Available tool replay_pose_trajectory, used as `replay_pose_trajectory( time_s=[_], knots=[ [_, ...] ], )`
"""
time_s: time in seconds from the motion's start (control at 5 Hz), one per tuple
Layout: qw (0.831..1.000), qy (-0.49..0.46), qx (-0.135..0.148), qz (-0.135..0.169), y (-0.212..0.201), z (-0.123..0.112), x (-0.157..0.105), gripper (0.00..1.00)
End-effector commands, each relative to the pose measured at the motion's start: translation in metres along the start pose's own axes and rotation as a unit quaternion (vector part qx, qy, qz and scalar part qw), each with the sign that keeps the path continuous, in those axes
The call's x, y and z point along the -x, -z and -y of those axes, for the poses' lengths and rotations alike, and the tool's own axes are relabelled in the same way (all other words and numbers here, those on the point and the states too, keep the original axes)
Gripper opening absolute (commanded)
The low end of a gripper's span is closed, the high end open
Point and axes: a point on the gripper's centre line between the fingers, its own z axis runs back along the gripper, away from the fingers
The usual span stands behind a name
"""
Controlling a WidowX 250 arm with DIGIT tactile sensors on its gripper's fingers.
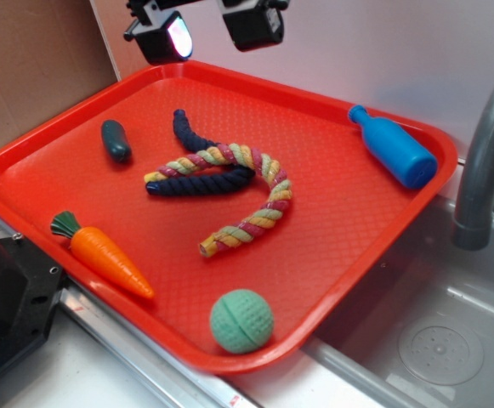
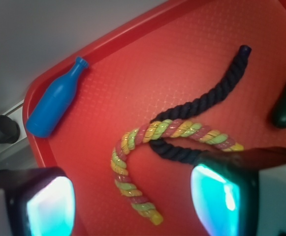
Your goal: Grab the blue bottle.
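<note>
The blue bottle (image 1: 394, 146) lies on its side at the far right corner of the red tray (image 1: 340, 246), cap toward the back. In the wrist view the blue bottle (image 2: 55, 104) lies at the upper left near the tray's rim (image 2: 32, 96). My gripper (image 1: 208, 30) hangs high above the tray's back edge, well left of the bottle. In the wrist view my gripper (image 2: 133, 201) is open and empty, its two glowing pads wide apart over the multicoloured rope.
On the tray lie a navy rope (image 1: 191, 157), a multicoloured rope (image 1: 247, 191), a dark green toy (image 1: 116, 140), an orange carrot (image 1: 106, 255) and a green ball (image 1: 241, 320). A grey faucet (image 1: 485, 153) and a sink (image 1: 434, 340) stand right of the tray.
</note>
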Motion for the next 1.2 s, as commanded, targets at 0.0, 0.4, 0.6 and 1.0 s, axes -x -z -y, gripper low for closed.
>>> replay_pose_trajectory(
  time_s=[0.0, 0.4, 0.6, 1.0],
  knots=[
    [1.000, 0.004, 0.017, 0.021, -0.013, 0.006, -0.009, 1.00],
    [0.996, 0.075, -0.014, 0.052, 0.036, 0.046, -0.001, 1.00],
    [0.994, 0.033, -0.048, 0.094, 0.056, 0.057, -0.013, 1.00],
    [0.996, -0.019, -0.026, 0.081, 0.088, 0.081, -0.037, 1.00]
  ],
)
